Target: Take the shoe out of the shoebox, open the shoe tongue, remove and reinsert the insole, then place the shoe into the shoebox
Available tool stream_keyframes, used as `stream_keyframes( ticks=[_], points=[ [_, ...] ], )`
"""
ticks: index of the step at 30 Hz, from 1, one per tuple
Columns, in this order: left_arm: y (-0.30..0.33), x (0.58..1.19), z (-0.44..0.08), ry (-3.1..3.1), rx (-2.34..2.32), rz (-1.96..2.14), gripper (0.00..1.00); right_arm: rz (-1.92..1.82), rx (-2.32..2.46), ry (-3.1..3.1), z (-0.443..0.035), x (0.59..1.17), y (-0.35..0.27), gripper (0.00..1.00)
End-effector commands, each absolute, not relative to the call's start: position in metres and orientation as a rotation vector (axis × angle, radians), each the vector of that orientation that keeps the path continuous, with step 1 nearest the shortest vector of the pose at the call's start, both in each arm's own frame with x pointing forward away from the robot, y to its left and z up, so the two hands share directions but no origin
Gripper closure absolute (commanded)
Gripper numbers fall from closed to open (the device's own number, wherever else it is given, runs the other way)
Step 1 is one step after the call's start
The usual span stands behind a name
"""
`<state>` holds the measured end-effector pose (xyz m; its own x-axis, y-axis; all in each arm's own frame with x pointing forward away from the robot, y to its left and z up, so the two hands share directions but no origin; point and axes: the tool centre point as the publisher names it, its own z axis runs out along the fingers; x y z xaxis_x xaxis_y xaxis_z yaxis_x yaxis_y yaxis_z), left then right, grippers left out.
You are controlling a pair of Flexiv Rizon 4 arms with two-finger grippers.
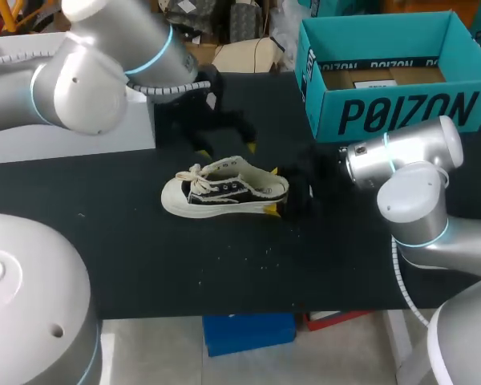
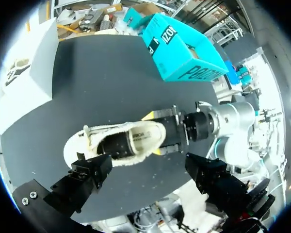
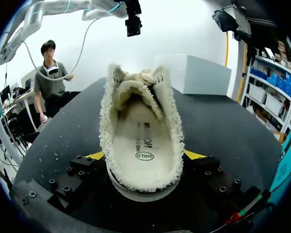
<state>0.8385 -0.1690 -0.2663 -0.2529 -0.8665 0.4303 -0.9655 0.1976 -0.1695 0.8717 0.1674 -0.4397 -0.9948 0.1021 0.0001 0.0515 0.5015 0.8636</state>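
Head view: fleece-lined sneaker (image 1: 224, 188) is parked on the black table (image 1: 144, 257), clear of the teal shoebox (image 1: 401, 112). Heel's pinched from both sides by the right gripper (image 1: 272, 191); left gripper (image 1: 226, 150) is held spread wide above it, empty.

The table (image 1: 224, 273) has a flat, matte black top, and the light over it is soft and even; nothing on it throws a hard shadow. Pale specks (image 1: 260, 255) are sprinkled over the black surface just beside the right pincer (image 1: 272, 191), on the side nearer the table's front edge, and a few more lie out to the side of its fingers. A plain white box (image 1: 32, 148) stands on the table well apart from the left pincer (image 1: 226, 150), off toward that arm's own side. From the right pincer the white box sits far ahead, its top brighter than its grey-shaded side.
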Motion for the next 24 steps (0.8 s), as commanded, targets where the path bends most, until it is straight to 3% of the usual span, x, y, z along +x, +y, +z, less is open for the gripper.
stream_keyframes(
  ticks=[1,21,24],
  points=[
    [-0.179,0.846,-0.263,-2.366,1.815,0.229,0.0,1.535,0.14,2.679,-0.441,0.874,0.169,1.0],
    [-0.174,0.845,-0.274,-2.394,1.928,0.302,0.0,1.535,0.14,2.679,-0.441,0.874,0.169,1.0],
    [-0.182,0.85,-0.278,-2.487,1.981,0.082,0.0,1.535,0.14,2.679,-0.441,0.874,0.169,1.0]
  ],
)
